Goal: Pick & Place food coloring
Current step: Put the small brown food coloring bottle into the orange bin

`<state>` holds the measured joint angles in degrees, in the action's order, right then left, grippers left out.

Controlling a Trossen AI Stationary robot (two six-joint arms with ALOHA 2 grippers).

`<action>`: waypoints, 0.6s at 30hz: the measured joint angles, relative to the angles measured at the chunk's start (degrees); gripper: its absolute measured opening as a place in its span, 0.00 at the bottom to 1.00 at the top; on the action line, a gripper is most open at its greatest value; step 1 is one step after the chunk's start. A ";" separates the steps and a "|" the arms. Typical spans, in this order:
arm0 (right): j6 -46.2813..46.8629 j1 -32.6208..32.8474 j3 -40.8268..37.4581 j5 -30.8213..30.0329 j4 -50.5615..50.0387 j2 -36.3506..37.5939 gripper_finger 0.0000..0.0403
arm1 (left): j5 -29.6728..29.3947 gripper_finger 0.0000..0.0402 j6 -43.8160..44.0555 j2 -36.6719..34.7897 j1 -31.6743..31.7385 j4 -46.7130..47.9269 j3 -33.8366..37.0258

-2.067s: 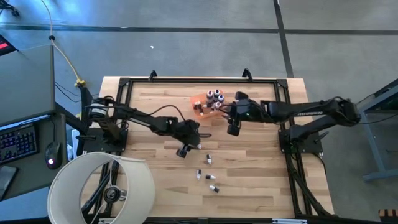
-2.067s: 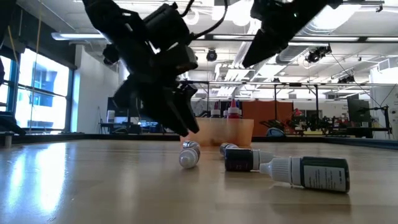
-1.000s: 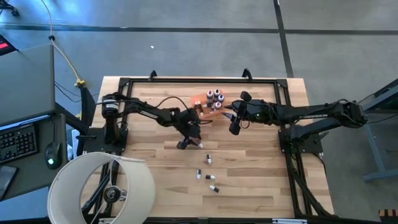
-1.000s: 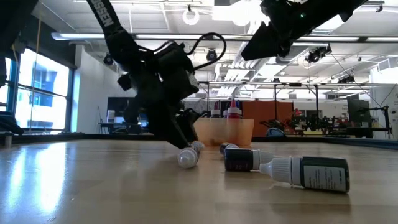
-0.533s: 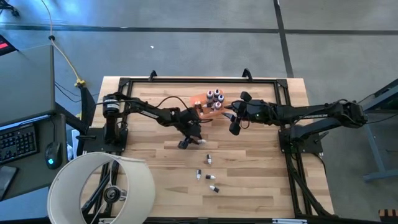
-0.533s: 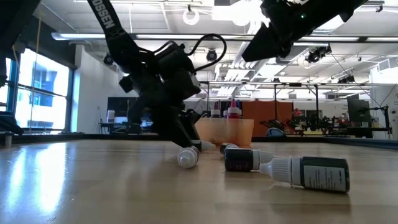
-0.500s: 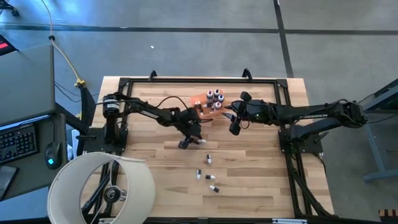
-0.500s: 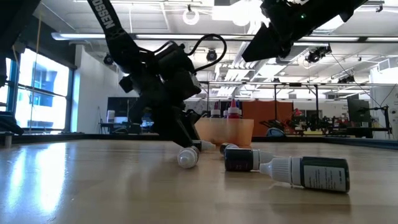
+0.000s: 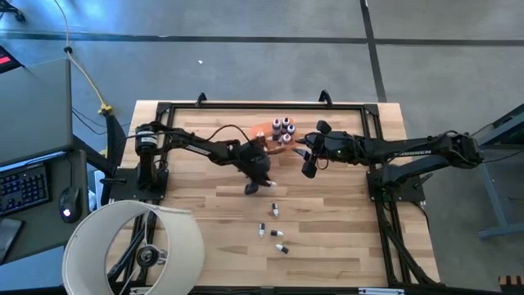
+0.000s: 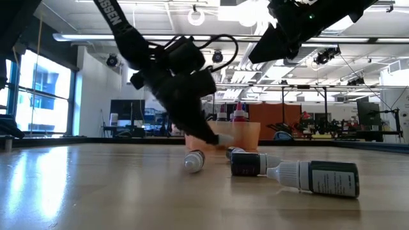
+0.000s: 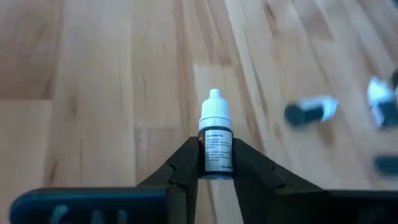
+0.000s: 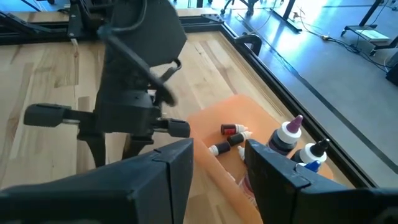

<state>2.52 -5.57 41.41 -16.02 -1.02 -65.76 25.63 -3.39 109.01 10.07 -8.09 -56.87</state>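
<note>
My left gripper (image 9: 256,182) is at mid-table, shut on a small dark food coloring bottle (image 11: 216,152) with a white pointed cap (image 11: 215,116). Near the far edge lies an orange tray (image 9: 264,136) with several bottles standing (image 9: 282,127) and at least three lying (image 12: 229,132) in it. My right gripper (image 12: 217,165) hovers open just right of the tray, touching nothing. Several more bottles (image 9: 275,211) lie on their sides on the wood nearer the front edge; one (image 10: 193,160) lies just in front of the left gripper in the low view. My left gripper pinches the bottle's dark labelled body (image 11: 216,163) between its two fingers, one on each side. The bottle lies along the fingers with its white cap sticking out past the fingertips. The fingers slant down toward the table. The bottle appears held just clear of the wood.
Black frame rails (image 9: 262,105) run along the table's far and side edges. A large white lampshade (image 9: 135,246) stands over the near left corner. The loose bottles (image 10: 316,177) lie toward the front middle.
My left gripper has shut on one bottle that lay on the wood. It has stayed at about the same height and gone toward the table's right and far side, toward the tray, taking the bottle along. The neighbouring bottle stays on the table. My right arm has tilted its gripper a little, almost in place.
</note>
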 joint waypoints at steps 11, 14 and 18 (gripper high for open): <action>-9.10 0.01 0.00 -3.72 5.06 1.00 0.34 | -1.77 0.18 4.66 -0.07 0.00 17.18 -17.05; -11.23 0.01 0.00 -6.41 5.03 2.90 0.34 | -6.38 0.18 1.69 -0.11 0.00 27.99 -22.84; -13.05 0.01 0.00 -8.35 3.44 5.69 0.34 | -17.53 0.18 -3.25 -0.11 0.07 41.21 -29.78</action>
<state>-10.53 -5.56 41.41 -24.37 2.42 -60.06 8.11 -6.65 108.90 10.13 33.12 -86.65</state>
